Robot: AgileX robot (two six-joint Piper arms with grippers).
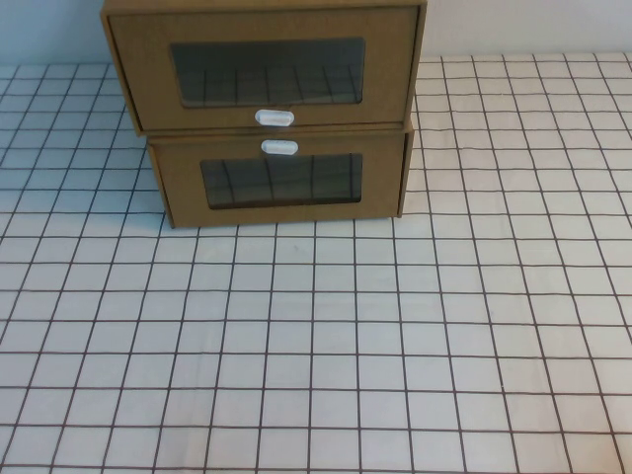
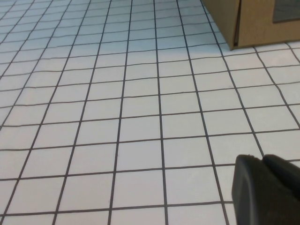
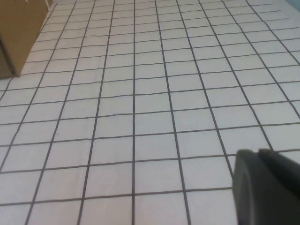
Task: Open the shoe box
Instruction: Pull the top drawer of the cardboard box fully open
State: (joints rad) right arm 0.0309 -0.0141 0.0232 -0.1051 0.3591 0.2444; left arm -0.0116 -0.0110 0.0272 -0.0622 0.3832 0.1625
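Nearest, the left gripper (image 2: 263, 164) hangs low over the white, black-gridded tablecloth (image 1: 316, 346), clenched on nothing; the right gripper (image 3: 258, 157) hovers likewise, clamped and empty. At the table's far edge stand two brown cardboard boxes, fronts closed: the lower shoe box (image 1: 281, 183) and, shifted left atop it, the upper shoe box (image 1: 265, 69) — each with a dark glossy window and a white oval pull (image 1: 279, 147).

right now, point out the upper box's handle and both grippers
upper box's handle (image 1: 275, 118), high view, middle of the white pull
left gripper (image 2: 262, 164), left wrist view, seam between its shut fingertips, above the table (image 2: 140, 117)
right gripper (image 3: 259, 157), right wrist view, seam between its shut fingertips, above the table
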